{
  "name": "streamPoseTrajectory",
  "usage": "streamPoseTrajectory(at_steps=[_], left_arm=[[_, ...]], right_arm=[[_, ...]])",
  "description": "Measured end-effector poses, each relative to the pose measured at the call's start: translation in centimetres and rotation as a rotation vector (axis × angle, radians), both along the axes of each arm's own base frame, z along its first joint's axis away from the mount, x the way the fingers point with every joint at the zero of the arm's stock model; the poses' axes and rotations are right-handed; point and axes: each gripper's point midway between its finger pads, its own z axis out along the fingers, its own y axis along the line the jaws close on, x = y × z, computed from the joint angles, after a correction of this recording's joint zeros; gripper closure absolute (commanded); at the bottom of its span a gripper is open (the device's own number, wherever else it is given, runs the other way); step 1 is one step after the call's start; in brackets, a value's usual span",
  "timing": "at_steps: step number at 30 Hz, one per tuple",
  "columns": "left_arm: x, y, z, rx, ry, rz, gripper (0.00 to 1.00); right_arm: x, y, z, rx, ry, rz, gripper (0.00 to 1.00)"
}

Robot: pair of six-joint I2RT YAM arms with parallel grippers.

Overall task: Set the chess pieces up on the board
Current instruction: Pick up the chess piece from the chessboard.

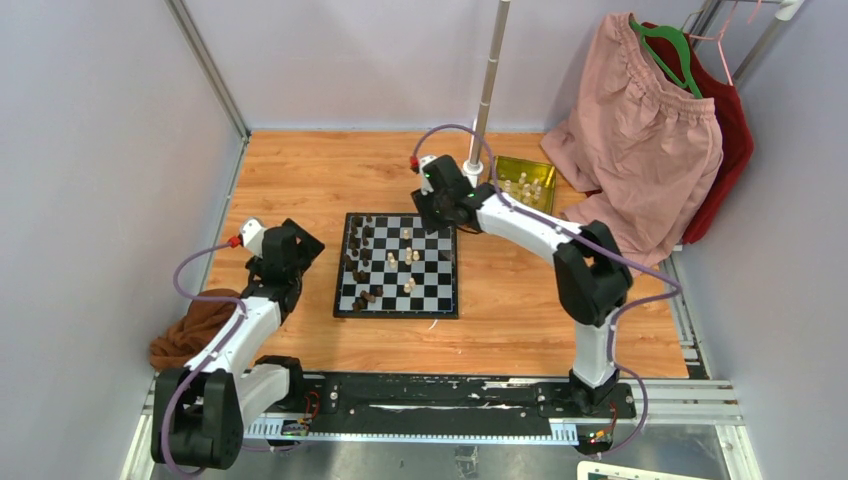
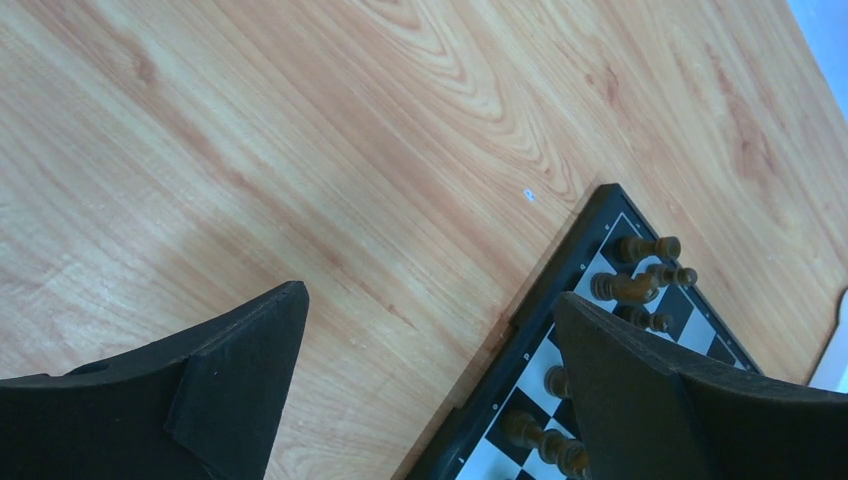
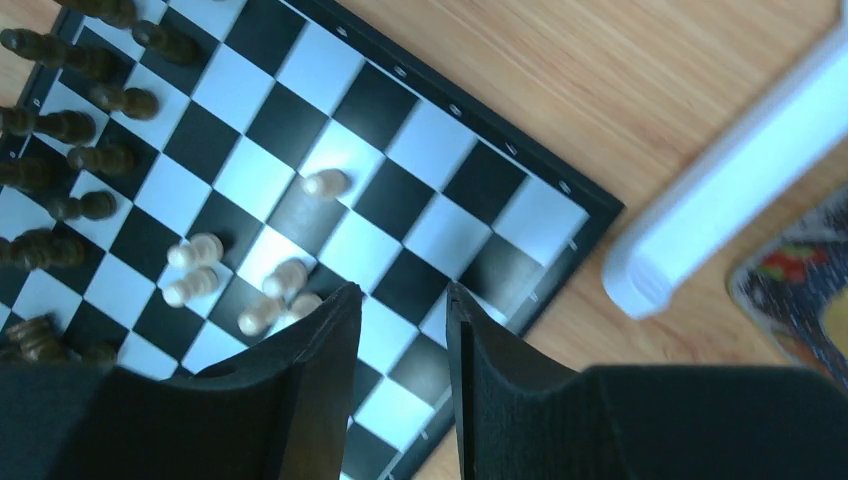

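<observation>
Dark chess pieces [image 3: 65, 127] hug one side of the board [image 1: 430, 290], cream ones mid-board; left pincer [image 2: 430, 295] gapes over bare desk [image 2: 300, 150], right pincer [image 3: 403, 295] barely parted.

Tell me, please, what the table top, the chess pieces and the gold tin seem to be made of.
Table top: wood or wood-look laminate, matte; printed-looking grain. Dark pieces and cream pieces: probably turned wood, smooth; plastic is possible. Tin: likely metal, shiny gold reflections.
</observation>
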Motion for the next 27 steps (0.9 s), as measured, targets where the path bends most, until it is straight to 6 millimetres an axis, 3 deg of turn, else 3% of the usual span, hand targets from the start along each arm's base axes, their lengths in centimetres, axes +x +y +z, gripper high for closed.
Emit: streamPoseTrajectory(at_steps=[2, 5, 11, 19, 27], left_arm=[[0.0, -0.1, -0.1, 0.003, 0.008, -0.007, 0.0], [0.0, -0.1, -0.2, 0.008, 0.013, -0.012, 0.0], [0.1, -0.1, -0.1, 0.009, 0.007, -0.013, 0.0], [0.4, -0.1, 0.2, 0.007, -0.011, -0.012, 0.0], [0.5, -0.2, 0.3, 0.004, -0.016, -0.015, 0.0]], right_arm=[[0.7, 2.1, -0.2, -0.02, -0.021, 0.034, 0.59], [1.4, 3.8, -1.6, -0.056, -0.02, 0.063, 0.59], [1.8, 4.5, -4.7, -0.136, 0.016, 0.093, 0.59], [1.8, 6.6, -3.9, -0.136, -0.016, 0.135, 0.58], [0.8, 7.2, -4.0, -0.153, -0.013, 0.166, 0.58]])
